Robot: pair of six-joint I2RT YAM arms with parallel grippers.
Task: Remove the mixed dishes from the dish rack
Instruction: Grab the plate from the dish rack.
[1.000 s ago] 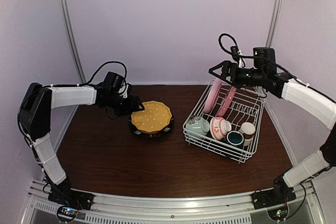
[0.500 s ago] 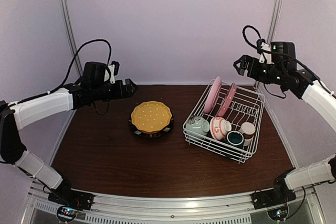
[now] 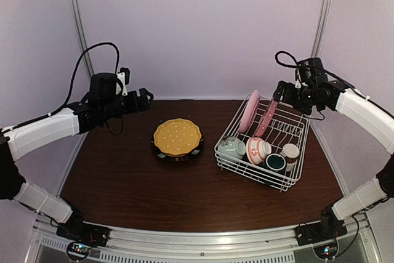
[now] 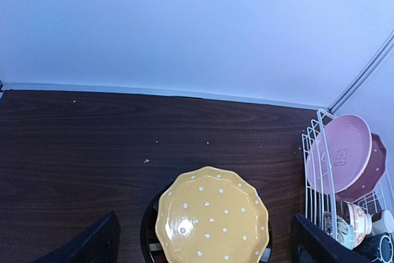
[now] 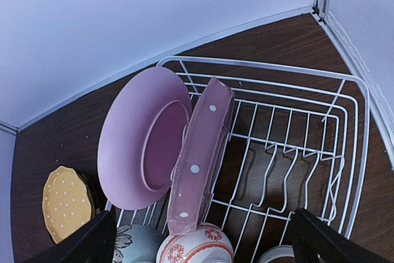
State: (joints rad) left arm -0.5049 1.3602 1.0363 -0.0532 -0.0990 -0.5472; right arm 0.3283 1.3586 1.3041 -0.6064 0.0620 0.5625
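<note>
**A:** What lies nearest on the table (image 3: 123, 195)?

**B:** The near end of the dish rack (image 3: 271, 182), on the right side; its front row holds the pale green bowl (image 3: 232, 148), the red-patterned bowl (image 3: 258, 149) touching it, then a dark teal cup (image 3: 275, 162) and a pale cup (image 3: 290, 151).

**A:** And out of the rack?

**B:** Left of it, mid-table, the yellow dotted plate (image 3: 177, 137) lies flat on the black-rimmed plate (image 3: 175, 157); only the dark rim shows beneath.

**A:** Farther back?

**B:** Two pink plates stand on edge at the rack's far left end; the plain pink plate (image 5: 144, 140) leans beside the white-dotted pink plate (image 5: 200, 158); the wire slots to their right hold nothing.

**A:** The arms?

**B:** Both hang in the air near the back wall; the left arm (image 3: 49, 129) is above the table's far left; its jaws are spread wide with nothing between them; the right arm (image 3: 363, 109) is just beyond the pink plates; its jaws are likewise parted and bare.
</note>
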